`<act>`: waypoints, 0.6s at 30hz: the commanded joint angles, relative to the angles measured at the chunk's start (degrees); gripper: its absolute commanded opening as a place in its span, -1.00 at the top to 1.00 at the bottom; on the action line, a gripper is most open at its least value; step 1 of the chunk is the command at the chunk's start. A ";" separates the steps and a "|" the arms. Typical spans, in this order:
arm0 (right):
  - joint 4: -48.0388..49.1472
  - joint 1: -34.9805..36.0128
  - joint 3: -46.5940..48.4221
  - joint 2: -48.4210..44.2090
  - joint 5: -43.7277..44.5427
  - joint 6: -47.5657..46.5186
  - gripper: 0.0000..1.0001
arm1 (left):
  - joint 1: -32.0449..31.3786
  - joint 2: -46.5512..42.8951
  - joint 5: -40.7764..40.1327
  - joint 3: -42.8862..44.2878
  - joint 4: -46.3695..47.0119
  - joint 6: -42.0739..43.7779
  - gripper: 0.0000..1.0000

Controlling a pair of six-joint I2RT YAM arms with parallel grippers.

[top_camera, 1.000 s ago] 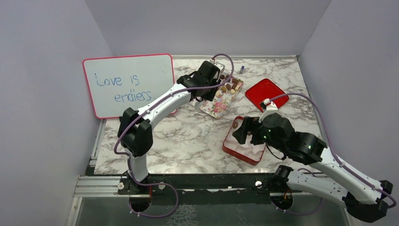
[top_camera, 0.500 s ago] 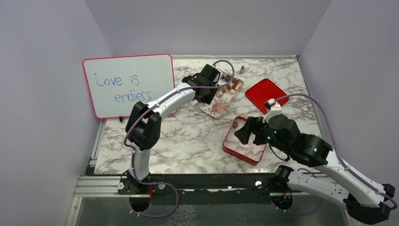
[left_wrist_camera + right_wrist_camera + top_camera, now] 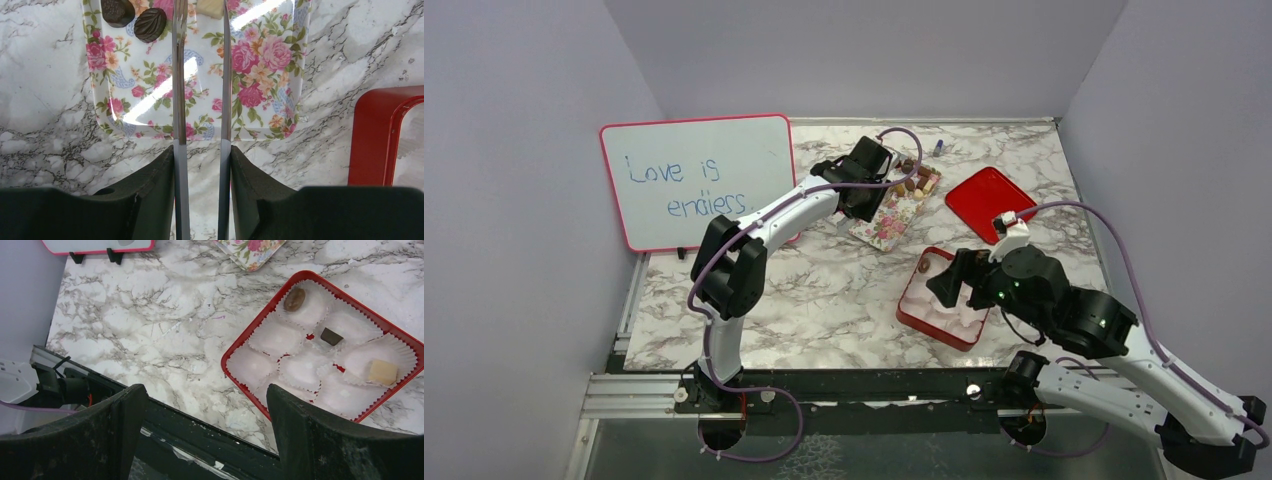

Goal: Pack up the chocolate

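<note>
A whiteboard (image 3: 694,180) leans at ten o'clock of the tabletop (image 3: 824,290), clear of my work. My left gripper (image 3: 201,20) reaches out to twelve o'clock, over the flowered tray (image 3: 260,100) where the loose chocolate (image 3: 150,24) waits. It is piled at the tray's far end, so I come in along the bare near end. My left jaws stand narrowly parted, about one sweet's width. A cream piece (image 3: 210,7) sits in the gap at the top edge of my wrist view, against the right blade, but I cannot tell whether I am pinching it or only framing it.

At five o'clock lies the red box (image 3: 250,333), lined with white paper cups to keep each sweet apart. Three cups are filled: a brown round (image 3: 294,299), a dark square (image 3: 331,336) and a cream block (image 3: 382,372). My right gripper (image 3: 204,392) hangs above the box's near side, jaws spread wide and empty, touching nothing. The lid (image 3: 989,203) lies at two o'clock, off the box so it can be filled.
</note>
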 commanded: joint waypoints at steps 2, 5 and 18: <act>-0.21 0.45 1.41 -0.32 1.24 -0.09 -0.89 | 0.02 -0.05 2.54 -0.50 1.40 0.77 0.18; -0.71 0.44 1.86 -0.07 1.42 -0.26 -0.88 | 0.03 -0.61 2.77 -0.83 1.58 0.84 0.17; -1.21 0.45 2.84 -1.48 1.82 -0.73 -0.88 | 0.02 0.45 2.06 -1.03 1.63 0.52 0.20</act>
